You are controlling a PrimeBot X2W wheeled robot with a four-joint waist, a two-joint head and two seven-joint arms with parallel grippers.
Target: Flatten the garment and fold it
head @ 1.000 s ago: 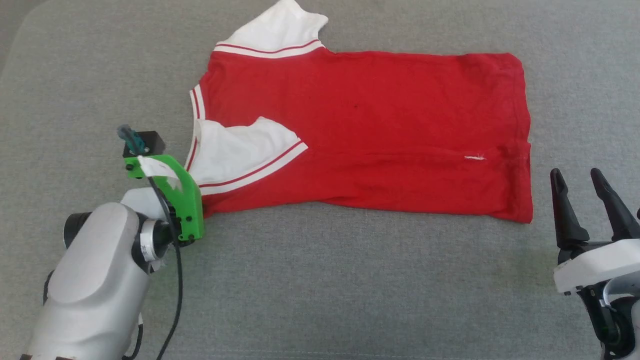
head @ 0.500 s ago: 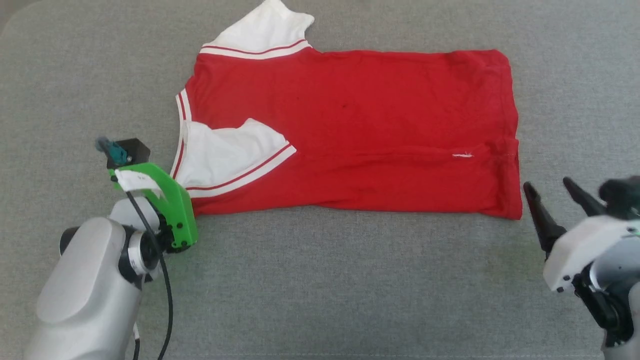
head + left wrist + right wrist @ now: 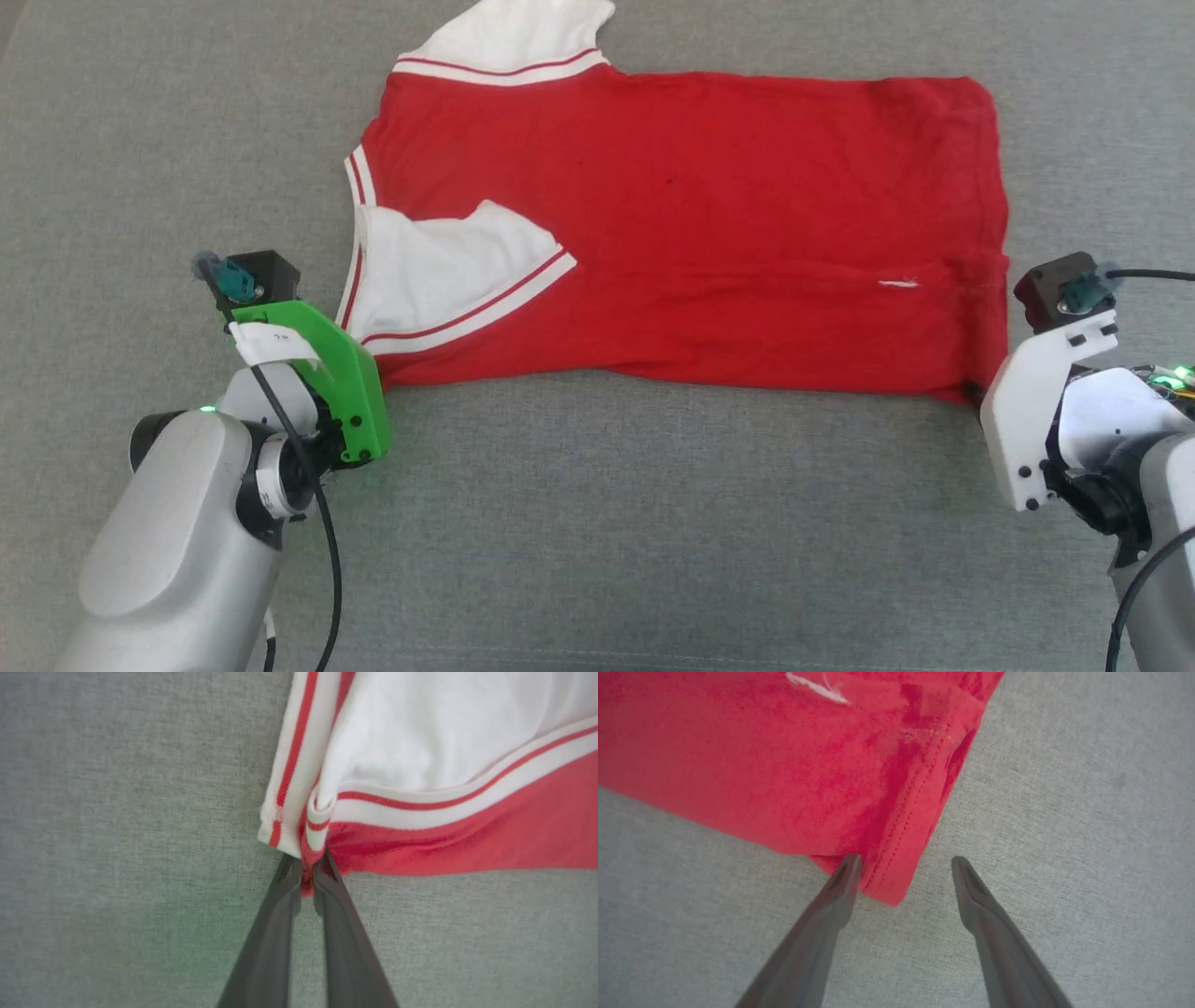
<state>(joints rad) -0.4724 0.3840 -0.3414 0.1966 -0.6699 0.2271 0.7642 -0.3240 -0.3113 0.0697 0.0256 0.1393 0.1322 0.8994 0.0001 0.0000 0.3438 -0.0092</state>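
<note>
The red garment [image 3: 709, 224] lies spread on the grey surface, collar to the left and hem to the right. One white sleeve [image 3: 448, 271] is folded over its front. In the left wrist view my left gripper [image 3: 307, 868] is shut on the garment's [image 3: 444, 826] near left corner, just below the striped trim. In the right wrist view my right gripper [image 3: 906, 863] is open at the near right hem corner [image 3: 887, 891]. Its left fingertip [image 3: 847, 868] touches the red cloth and the other fingertip is over bare surface.
The grey padded surface [image 3: 653, 523] stretches all around the garment. My left wrist's green mount [image 3: 336, 373] and my right wrist's white mount [image 3: 1027, 420] stand over the two near corners. A small white tag [image 3: 898, 283] sticks out near the hem.
My left gripper has shut on the garment's near left corner. My right arm has swung forward and tipped down, with its open fingers at the near right hem corner.
</note>
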